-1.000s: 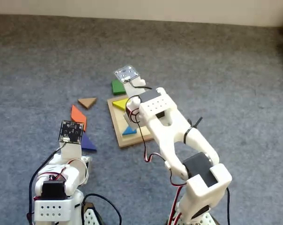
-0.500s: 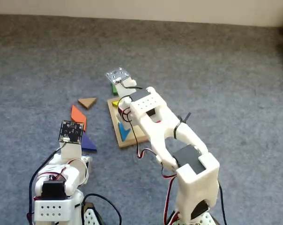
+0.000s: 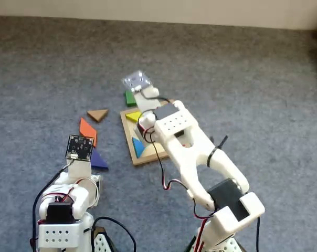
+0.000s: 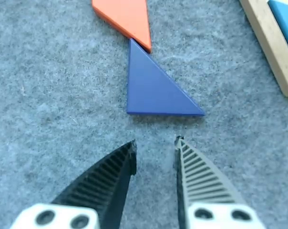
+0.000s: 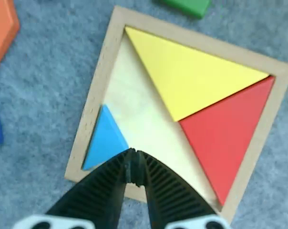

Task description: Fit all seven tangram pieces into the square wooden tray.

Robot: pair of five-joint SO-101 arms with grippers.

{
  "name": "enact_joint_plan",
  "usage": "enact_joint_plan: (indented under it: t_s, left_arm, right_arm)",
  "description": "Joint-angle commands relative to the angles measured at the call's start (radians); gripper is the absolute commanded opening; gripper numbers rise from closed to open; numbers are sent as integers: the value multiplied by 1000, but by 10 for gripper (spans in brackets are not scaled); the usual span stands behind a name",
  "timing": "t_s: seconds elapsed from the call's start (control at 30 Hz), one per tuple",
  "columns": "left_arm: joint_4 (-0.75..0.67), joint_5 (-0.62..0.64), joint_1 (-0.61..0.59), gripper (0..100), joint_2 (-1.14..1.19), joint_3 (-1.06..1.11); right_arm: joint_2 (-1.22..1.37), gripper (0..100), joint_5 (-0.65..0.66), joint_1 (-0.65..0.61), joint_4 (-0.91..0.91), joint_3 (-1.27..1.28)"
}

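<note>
The square wooden tray [image 5: 101,81] holds a yellow triangle [image 5: 187,76], a red triangle [image 5: 225,143] and a small light blue triangle [image 5: 103,140]. My right gripper [image 5: 134,168] is shut with nothing in it, over the tray's bare floor beside the light blue triangle. My left gripper [image 4: 155,145] stands open just short of a dark blue triangle [image 4: 151,88] on the carpet. An orange parallelogram [image 4: 125,16] touches that triangle's far tip. In the high view the right arm [image 3: 171,126] covers most of the tray [image 3: 131,142].
A green piece [image 3: 130,98] lies just beyond the tray's far edge, and a tan triangle [image 3: 97,114] lies left of the tray. The orange parallelogram [image 3: 87,131] and the dark blue triangle [image 3: 98,159] lie between the left arm and the tray. Grey carpet surrounds everything.
The right arm swung a little to the left over the tray, then came partway back. The left arm has kept still.
</note>
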Motion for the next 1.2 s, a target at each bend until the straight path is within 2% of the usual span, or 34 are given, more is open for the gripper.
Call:
enact_joint_plan:
  t_s: [0.0,0.27,0.53,0.8,1.17]
  left_arm:
    - [5,-5,18,140,-47,19]
    - [5,-5,18,140,-47,19]
    - [5,-5,18,140,-47,19]
    - [5,-5,18,140,-47,19]
    - [5,-5,18,140,-47,19]
  right_arm:
    - [-64,6,0,-48,-36,44]
    - [-53,6,0,-79,-145,113]
    - [117,6,2,-79,-142,44]
    - [143,6,0,-74,-150,-22]
    - [147,7,0,-73,-438,-12]
